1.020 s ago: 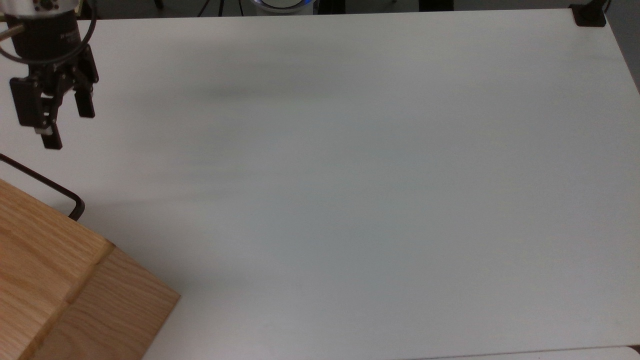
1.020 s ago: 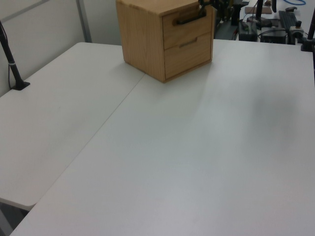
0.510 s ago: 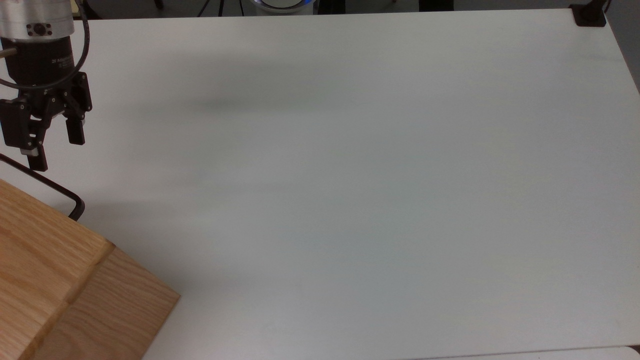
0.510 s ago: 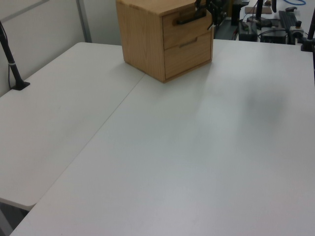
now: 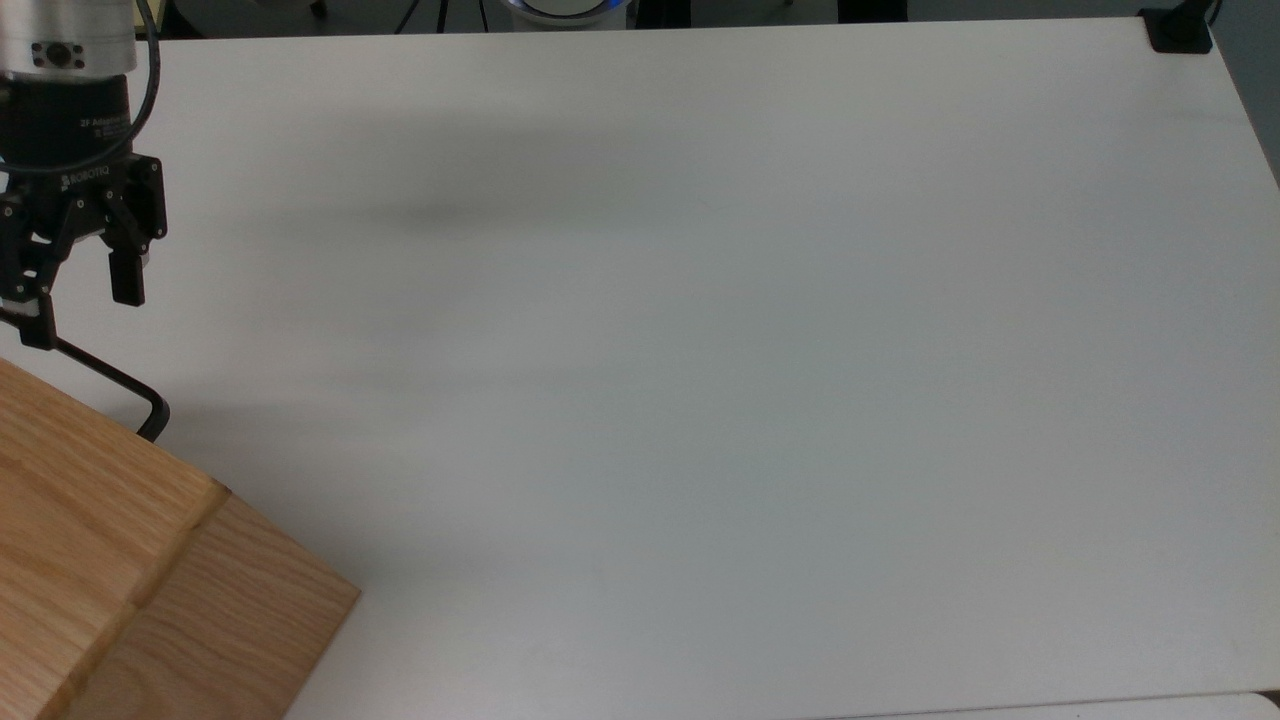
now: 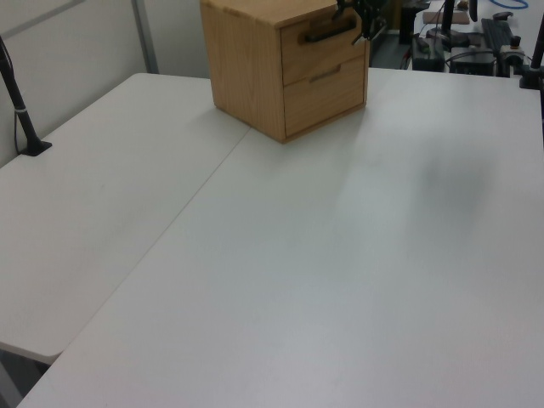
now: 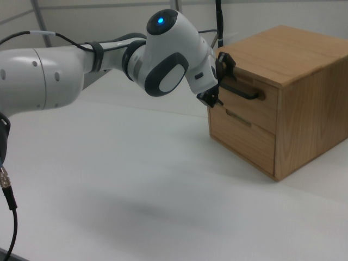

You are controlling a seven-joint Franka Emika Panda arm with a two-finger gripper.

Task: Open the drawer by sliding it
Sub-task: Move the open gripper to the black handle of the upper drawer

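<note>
- Top view: the gripper [image 5: 80, 305] is hanging at the top view's far left edge with its jaws standing apart. One finger [image 5: 127, 275] is showing clear over the table [image 5: 700, 350]; the other is reaching down to the black handle [image 5: 105, 377] of the drawer, and whether it is touching the bar I cannot tell.
- Top view: compared with a second ago, the gripper is sitting further toward the top view's left and closer to the handle, while the cabinet [image 5: 110, 560] in the near left corner is lying as before.
- Left view: the cabinet [image 6: 255, 68] is standing at the far end of the table [image 6: 297, 255]. The drawer [image 6: 327, 42] is the upper one and is sitting closed, flush with the front, and the gripper [image 6: 364, 19] is crowding the right end of its handle [image 6: 327, 32].
- Right view: the white arm [image 7: 109, 65] is reaching in from the right view's left, its gripper [image 7: 217, 81] meeting the left end of the handle [image 7: 242, 91] on the drawer [image 7: 247, 106].
- Room: equipment and cables are cluttering the far right of the left view.
</note>
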